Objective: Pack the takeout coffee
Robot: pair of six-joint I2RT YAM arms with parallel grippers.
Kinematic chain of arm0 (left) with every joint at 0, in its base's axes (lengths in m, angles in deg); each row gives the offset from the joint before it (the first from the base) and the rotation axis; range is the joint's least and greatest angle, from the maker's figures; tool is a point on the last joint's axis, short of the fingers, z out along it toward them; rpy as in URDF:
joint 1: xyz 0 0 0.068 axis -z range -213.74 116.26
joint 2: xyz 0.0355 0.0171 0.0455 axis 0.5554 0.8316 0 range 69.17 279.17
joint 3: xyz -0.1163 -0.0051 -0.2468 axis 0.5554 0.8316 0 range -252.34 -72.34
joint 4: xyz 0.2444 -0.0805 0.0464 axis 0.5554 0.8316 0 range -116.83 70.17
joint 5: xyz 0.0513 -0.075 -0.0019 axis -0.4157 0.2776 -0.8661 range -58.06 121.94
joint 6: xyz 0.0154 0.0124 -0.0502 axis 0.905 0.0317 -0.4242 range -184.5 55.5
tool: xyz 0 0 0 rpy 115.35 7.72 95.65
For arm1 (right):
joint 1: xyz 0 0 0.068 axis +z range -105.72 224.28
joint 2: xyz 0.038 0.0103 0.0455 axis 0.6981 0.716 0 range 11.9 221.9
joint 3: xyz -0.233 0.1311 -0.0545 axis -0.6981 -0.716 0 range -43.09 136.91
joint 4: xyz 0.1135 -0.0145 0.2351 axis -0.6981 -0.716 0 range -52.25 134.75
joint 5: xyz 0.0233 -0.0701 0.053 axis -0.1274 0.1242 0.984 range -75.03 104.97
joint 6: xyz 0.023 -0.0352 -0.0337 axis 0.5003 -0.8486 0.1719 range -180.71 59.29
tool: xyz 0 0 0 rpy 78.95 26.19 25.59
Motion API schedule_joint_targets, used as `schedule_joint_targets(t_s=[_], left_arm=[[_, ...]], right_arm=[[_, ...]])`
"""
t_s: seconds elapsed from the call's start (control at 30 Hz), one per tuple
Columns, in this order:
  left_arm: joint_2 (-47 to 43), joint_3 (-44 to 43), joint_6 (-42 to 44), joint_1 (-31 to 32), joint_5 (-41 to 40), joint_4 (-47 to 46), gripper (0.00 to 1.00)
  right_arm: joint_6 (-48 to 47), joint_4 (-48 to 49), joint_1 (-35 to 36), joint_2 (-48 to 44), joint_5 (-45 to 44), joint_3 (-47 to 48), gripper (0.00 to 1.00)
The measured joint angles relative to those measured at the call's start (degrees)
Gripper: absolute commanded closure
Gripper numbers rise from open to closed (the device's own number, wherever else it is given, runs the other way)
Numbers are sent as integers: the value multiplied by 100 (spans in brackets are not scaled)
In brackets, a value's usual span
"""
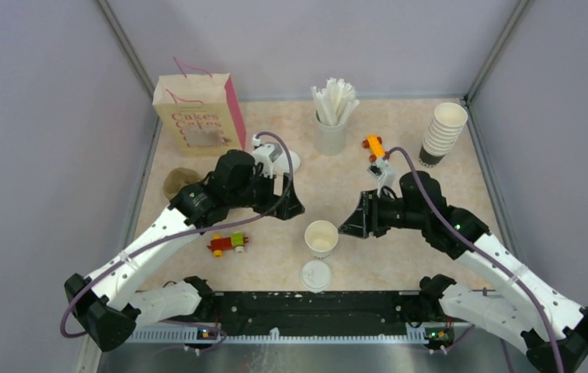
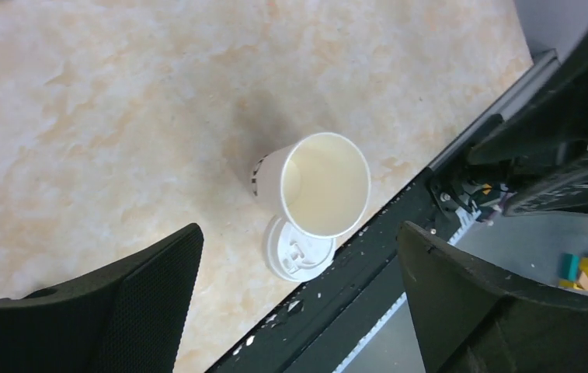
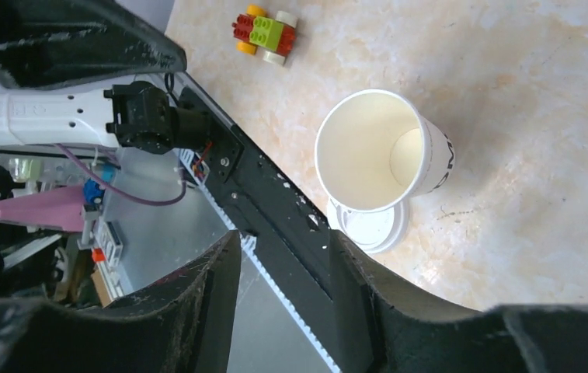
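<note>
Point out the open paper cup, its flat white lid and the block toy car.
paper cup (image 1: pixel 321 237): top external view, on the inside bottom of the cup.
lid (image 1: pixel 316 274): top external view, on the centre of its top face.
toy car (image 1: pixel 227 244): top external view, on the middle of its body.

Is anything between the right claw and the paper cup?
No. In the top view only bare tabletop separates the right claw from the paper cup; the lid lies on the cup's near side, outside that gap.
</note>
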State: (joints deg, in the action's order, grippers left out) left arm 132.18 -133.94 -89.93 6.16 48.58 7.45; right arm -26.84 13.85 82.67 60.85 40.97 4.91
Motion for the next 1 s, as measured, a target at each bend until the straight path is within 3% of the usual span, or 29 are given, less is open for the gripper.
schedule_joint_targets(t_s=[0.23, 0.37, 0.4, 0.47, 0.57, 0.67, 0.77, 1.0], left_arm=[[-490, 177, -382, -15, -409, 352, 5], [-741, 614, -785, -15, -413, 345, 2], [-750, 675, -848, -15, -424, 348, 1], [-730, 708, -925, -15, -529, 400, 1], [-645, 557, -968, -17, -955, 730, 1], [-538, 245, -1001, -37, -1541, 1182, 1], [-575, 15, -999, -57, -2006, 1541, 1], [-1357, -33, -1051, -74, -2774, 2083, 1]], right_arm=[[332, -365, 249, -852, -664, -461, 50], [726, -492, 857, -1132, -1115, -896, 45], [861, -538, 1128, -1198, -1276, -1008, 40], [1117, -557, 1727, -1252, -1652, -1167, 14], [1456, -417, 3047, -1115, -2706, -1296, 11], [1637, -240, 3982, -527, -3700, -1255, 11], [1834, -308, 4538, 887, -4513, -737, 12], [2131, -428, 4712, 2997, -5152, 345, 10]])
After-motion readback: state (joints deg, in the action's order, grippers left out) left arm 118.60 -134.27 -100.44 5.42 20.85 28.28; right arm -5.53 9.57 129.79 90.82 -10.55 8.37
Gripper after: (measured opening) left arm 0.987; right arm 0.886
